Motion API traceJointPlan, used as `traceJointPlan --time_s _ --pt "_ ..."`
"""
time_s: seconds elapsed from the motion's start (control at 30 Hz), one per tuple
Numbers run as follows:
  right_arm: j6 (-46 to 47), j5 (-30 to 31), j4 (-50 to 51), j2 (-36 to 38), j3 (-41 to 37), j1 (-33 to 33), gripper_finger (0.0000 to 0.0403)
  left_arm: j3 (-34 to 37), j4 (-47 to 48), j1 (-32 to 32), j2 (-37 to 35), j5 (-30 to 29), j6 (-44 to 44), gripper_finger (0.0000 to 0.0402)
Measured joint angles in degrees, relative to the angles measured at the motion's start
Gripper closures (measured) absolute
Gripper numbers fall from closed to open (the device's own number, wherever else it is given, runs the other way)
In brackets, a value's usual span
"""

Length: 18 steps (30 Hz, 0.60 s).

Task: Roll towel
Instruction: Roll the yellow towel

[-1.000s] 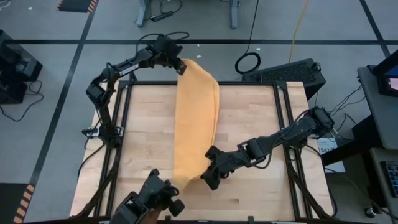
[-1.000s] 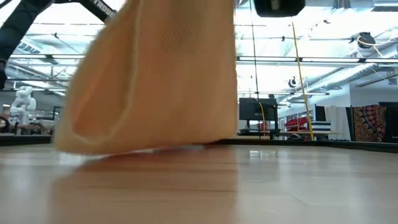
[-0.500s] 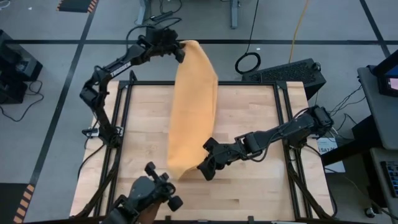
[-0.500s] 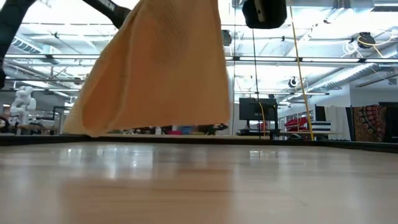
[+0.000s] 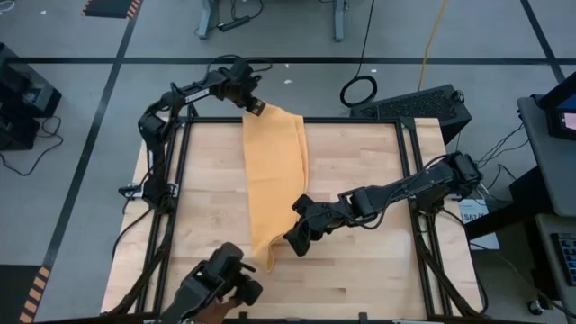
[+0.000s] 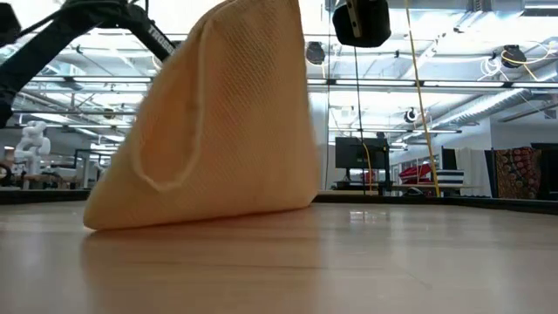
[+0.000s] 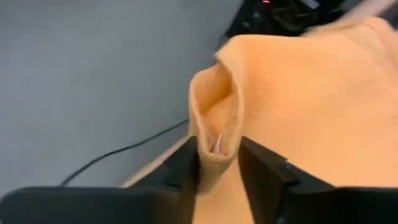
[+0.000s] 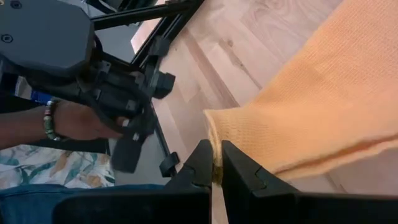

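The plain orange-yellow cloth towel (image 5: 274, 184) drapes lengthwise across the wooden tabletop (image 5: 360, 198). The left gripper (image 5: 253, 105) is letting go of its far end, the right gripper (image 5: 296, 241) pinches its near corner. Release the far end, keeping the near corner still.

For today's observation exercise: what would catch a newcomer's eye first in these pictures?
The orange-yellow towel, stretched lengthwise down the middle of the wooden table. The left gripper has the towel's far end between its fingers at the table's back edge, while the right gripper pinches a near corner. In the right wrist view a person's hand, with a beaded bracelet, holds a dark device beside the table.
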<state>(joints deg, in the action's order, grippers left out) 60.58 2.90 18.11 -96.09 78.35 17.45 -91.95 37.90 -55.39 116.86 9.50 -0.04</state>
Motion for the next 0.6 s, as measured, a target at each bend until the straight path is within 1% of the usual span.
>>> traceJointPlan --time_s 0.13,0.23,0.33,0.43,0.53,0.6 --pt "0.04 -0.01 -0.02 0.00 0.00 0.00 0.0399 0.00 -3.27 0.76 -1.34 5.32 -1.21 0.0224" --pt "0.11 -0.24 -0.02 0.00 0.00 0.02 0.0399 -0.01 -6.40 1.19 -3.52 8.65 -1.64 0.0186" --pt "0.23 -0.24 0.00 0.00 0.00 0.03 0.0399 -0.15 -7.77 1.15 -6.12 8.40 -2.82 0.0156" --pt "1.52 -0.75 0.03 0.00 0.00 0.01 0.0399 -1.35 -5.74 0.56 -7.64 7.02 -4.02 0.0132" --pt "3.49 -4.06 0.24 0.49 -0.02 -0.29 0.0399 -3.05 -1.88 -0.19 -8.67 6.70 -5.21 0.0110" --pt "3.69 -5.92 0.60 1.42 -0.02 -0.47 0.0399 -3.24 -0.12 -0.50 -9.93 7.55 -6.38 0.0098"
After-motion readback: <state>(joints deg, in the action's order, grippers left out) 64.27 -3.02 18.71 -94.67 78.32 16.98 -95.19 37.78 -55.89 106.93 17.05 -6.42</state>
